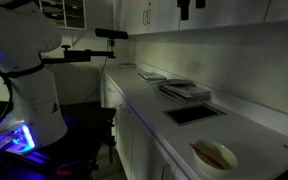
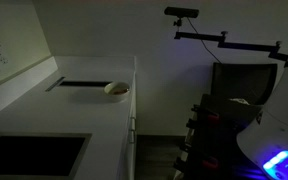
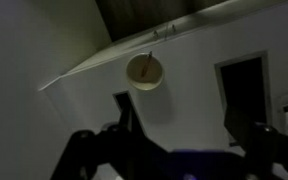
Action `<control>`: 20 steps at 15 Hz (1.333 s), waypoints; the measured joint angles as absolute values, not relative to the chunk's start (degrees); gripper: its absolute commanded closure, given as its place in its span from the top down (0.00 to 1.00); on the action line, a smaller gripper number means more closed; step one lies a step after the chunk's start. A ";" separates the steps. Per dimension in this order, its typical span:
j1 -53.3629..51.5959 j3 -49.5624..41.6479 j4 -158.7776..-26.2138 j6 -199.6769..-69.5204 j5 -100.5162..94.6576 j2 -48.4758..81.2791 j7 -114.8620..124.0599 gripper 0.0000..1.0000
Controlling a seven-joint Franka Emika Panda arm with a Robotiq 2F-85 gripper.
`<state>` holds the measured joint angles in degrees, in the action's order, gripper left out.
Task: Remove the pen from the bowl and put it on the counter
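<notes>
My gripper point(image 3: 174, 152) hangs high, well apart from the work. Its two dark fingers are spread wide with nothing between them, which suits straddling something thin. The thin red pen point(image 1: 217, 155) lies slanted inside the round cream-white bowl point(image 1: 197, 158), one end resting on its rim, so I judge a pinch from straight above is the way in. The bowl sits near the front edge of the long pale counter point(image 1: 246, 126), just beside the dark rectangular inset point(image 1: 194, 113). The bare worktop toward the back edge looks right for the set-down.
</notes>
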<state>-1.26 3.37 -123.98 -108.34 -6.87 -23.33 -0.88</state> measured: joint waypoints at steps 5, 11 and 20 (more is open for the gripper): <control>-1.29 3.34 -124.01 -108.36 -6.86 -23.17 -0.87 1.00; -1.12 1.38 -124.85 -112.70 -5.58 -17.03 -0.86 1.00; 1.25 -2.01 -122.31 -127.05 -1.07 10.09 -0.88 1.00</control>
<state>1.25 -2.01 -122.31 -127.05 -1.07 10.09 -0.88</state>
